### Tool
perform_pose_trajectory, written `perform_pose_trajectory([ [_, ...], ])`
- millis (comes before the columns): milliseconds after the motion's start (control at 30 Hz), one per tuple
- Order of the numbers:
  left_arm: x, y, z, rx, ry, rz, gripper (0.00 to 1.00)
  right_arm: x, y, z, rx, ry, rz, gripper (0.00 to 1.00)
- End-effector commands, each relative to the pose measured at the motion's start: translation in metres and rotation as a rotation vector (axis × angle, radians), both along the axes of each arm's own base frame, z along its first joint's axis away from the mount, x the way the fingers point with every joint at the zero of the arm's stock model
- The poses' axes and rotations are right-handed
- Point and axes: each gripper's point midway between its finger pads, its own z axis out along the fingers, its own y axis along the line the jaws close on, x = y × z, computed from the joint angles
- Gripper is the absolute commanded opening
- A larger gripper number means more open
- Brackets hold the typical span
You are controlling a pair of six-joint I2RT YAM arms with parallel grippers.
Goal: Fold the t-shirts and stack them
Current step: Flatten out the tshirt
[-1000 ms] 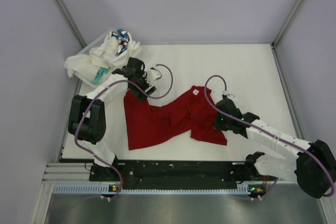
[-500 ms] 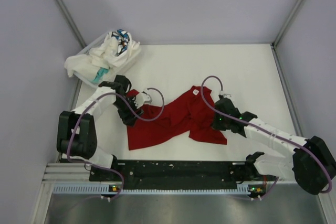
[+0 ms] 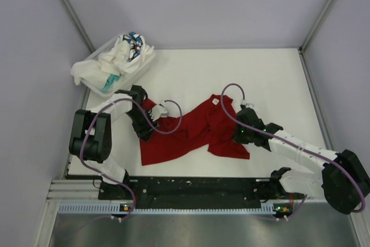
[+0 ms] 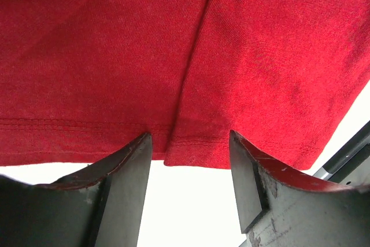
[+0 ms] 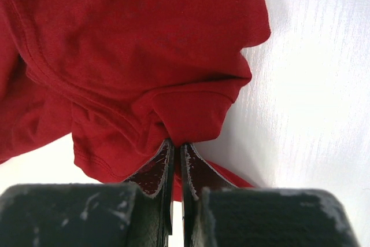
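A red t-shirt [image 3: 185,131] lies crumpled across the middle of the white table. My left gripper [image 3: 144,126] is open at the shirt's left hem; in the left wrist view the hem [image 4: 191,148] sits just beyond the open fingertips. My right gripper [image 3: 238,136] is shut on a fold of the red shirt at its right side; the right wrist view shows the pinched fold [image 5: 185,120] above the closed fingers. More t-shirts, white and patterned [image 3: 115,62], are heaped in a basket at the back left.
The white basket [image 3: 103,89] stands at the table's back left corner, close to the left arm. Grey walls enclose the table on three sides. The black mounting rail [image 3: 191,189] runs along the near edge.
My left gripper has moved from near the basket toward me onto the shirt's left edge. The right gripper has stayed shut on the shirt's right side.
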Motion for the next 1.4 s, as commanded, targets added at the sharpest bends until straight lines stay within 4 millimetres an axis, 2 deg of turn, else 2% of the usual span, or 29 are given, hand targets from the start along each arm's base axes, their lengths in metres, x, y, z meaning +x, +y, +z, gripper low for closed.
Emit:
perform_pose_trajectory([
  [0, 0.004, 0.002, -0.006, 0.004, -0.015, -0.013, 0.6, 0.013, 0.004, 0.014, 0.027, -0.063, -0.003, 0.0],
  [33, 0.004, 0.003, -0.007, 0.012, -0.017, -0.015, 0.58, 0.013, 0.004, 0.014, 0.027, -0.067, -0.003, 0.0],
  [100, -0.001, 0.005, -0.008, 0.017, -0.003, -0.018, 0.46, 0.014, 0.005, 0.016, 0.028, -0.069, 0.0, 0.0],
  [200, -0.007, 0.002, 0.0, -0.001, 0.019, -0.023, 0.21, 0.016, 0.006, 0.022, 0.038, -0.081, 0.002, 0.0],
  [267, -0.009, 0.0, 0.008, -0.013, 0.014, -0.026, 0.0, 0.018, 0.007, 0.031, 0.048, -0.101, 0.003, 0.0],
  [333, -0.008, -0.001, 0.02, -0.024, -0.007, -0.02, 0.0, 0.021, 0.007, 0.042, 0.051, -0.123, 0.008, 0.0],
  [433, -0.006, -0.003, 0.042, -0.042, -0.032, -0.006, 0.0, 0.026, 0.008, 0.07, 0.061, -0.179, 0.023, 0.0],
  [567, 0.002, -0.004, 0.083, -0.065, -0.117, 0.029, 0.0, 0.033, 0.007, 0.119, 0.069, -0.274, 0.038, 0.0],
  [600, 0.006, -0.004, 0.094, -0.066, -0.149, 0.042, 0.0, 0.034, 0.006, 0.136, 0.081, -0.307, 0.041, 0.0],
  [667, 0.011, -0.004, 0.126, -0.075, -0.234, 0.065, 0.0, 0.035, 0.003, 0.169, 0.097, -0.375, 0.044, 0.0],
  [833, 0.015, 0.001, 0.229, -0.115, -0.543, 0.117, 0.0, 0.024, -0.021, 0.271, 0.122, -0.579, 0.023, 0.0],
  [900, 0.014, 0.005, 0.277, -0.13, -0.708, 0.144, 0.0, 0.014, -0.032, 0.313, 0.139, -0.662, 0.02, 0.0],
  [933, 0.011, 0.008, 0.298, -0.137, -0.787, 0.154, 0.0, 0.007, -0.038, 0.341, 0.165, -0.72, 0.019, 0.0],
  [1033, 0.002, 0.018, 0.366, -0.153, -1.015, 0.19, 0.0, -0.014, -0.053, 0.393, 0.207, -0.821, 0.021, 0.0],
  [1133, -0.016, 0.026, 0.418, -0.172, -1.146, 0.231, 0.0, -0.034, -0.062, 0.43, 0.262, -0.894, 0.033, 0.0],
  [1233, -0.031, 0.029, 0.458, -0.209, -1.261, 0.245, 0.0, -0.049, -0.067, 0.456, 0.301, -0.95, 0.05, 0.0],
  [1300, -0.039, 0.031, 0.477, -0.226, -1.314, 0.261, 0.0, -0.058, -0.072, 0.474, 0.328, -0.99, 0.051, 0.0],
  [1367, -0.041, 0.033, 0.482, -0.225, -1.336, 0.266, 0.0, -0.065, -0.073, 0.483, 0.353, -1.009, 0.065, 0.0],
])
